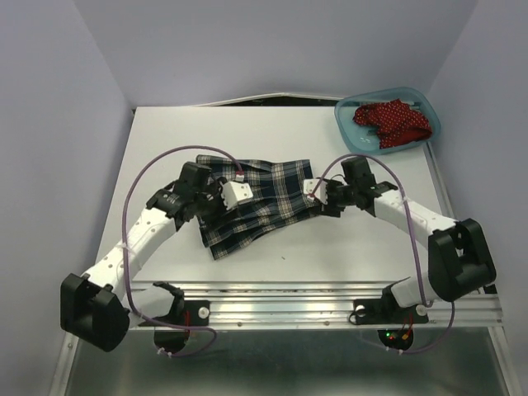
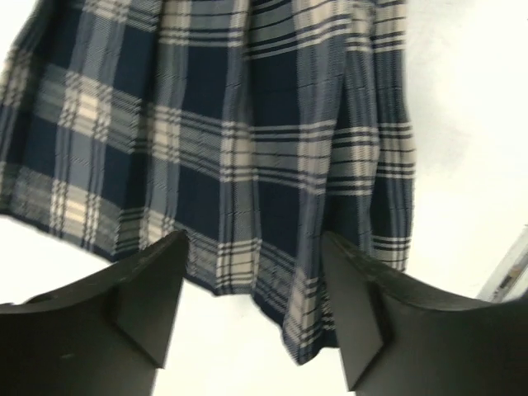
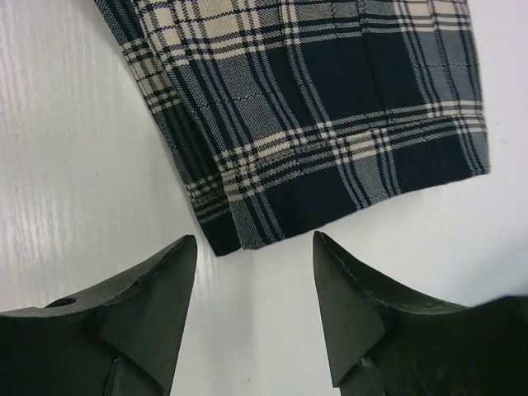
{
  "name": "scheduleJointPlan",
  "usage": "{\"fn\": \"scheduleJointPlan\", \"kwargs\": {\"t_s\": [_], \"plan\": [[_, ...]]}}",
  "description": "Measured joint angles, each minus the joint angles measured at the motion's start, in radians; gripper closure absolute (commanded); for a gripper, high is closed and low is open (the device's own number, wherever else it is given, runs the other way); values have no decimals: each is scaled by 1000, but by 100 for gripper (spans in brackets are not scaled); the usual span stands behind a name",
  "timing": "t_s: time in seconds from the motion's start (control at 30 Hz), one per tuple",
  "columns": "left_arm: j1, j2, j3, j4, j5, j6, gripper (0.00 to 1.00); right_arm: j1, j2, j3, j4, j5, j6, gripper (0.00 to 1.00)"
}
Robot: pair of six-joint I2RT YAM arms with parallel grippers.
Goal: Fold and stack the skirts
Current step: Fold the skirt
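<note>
**While both my grippers stand open, the plaid skirt lies spread between them**

Since the fold has to start from an edge, what matters is that the plaid skirt (image 1: 256, 202) stretches side to side from one tool to the other, slightly slanted. My left gripper (image 2: 254, 247) has its fingers wide apart with the hem running across the gap just ahead, so it is the nearer one. I cannot tell whether it touches the cloth. My right gripper (image 3: 254, 241), equally spread and holding nothing, sits just short of the skirt's corner, with bare surface between fingertips and fabric. I judge each tool need only go forward to take its end.

The white table (image 1: 346, 247) is flat, with open room behind both tools. Far ahead of my right gripper, well apart, the red dotted skirt (image 1: 392, 122) lies crumpled in the teal tub (image 1: 340, 115).
</note>
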State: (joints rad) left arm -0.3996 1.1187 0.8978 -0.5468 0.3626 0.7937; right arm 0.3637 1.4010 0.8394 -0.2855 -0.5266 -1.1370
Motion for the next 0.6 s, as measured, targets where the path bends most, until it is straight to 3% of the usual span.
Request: {"fn": "scheduleJointPlan", "kwargs": {"t_s": [0.17,0.27,0.5,0.6], "plan": [[-42,98,0,-27,-8,-8,36,16,116,143,-78,-16,53,31],[-44,185,-2,-42,-3,-8,47,26,116,164,-82,-16,32,40],[-71,303,-22,-41,0,-4,70,105,182,166,-116,26,-30,77],[-76,357,-22,-34,-5,-5,73,114,278,203,-182,58,-31,83]]}}
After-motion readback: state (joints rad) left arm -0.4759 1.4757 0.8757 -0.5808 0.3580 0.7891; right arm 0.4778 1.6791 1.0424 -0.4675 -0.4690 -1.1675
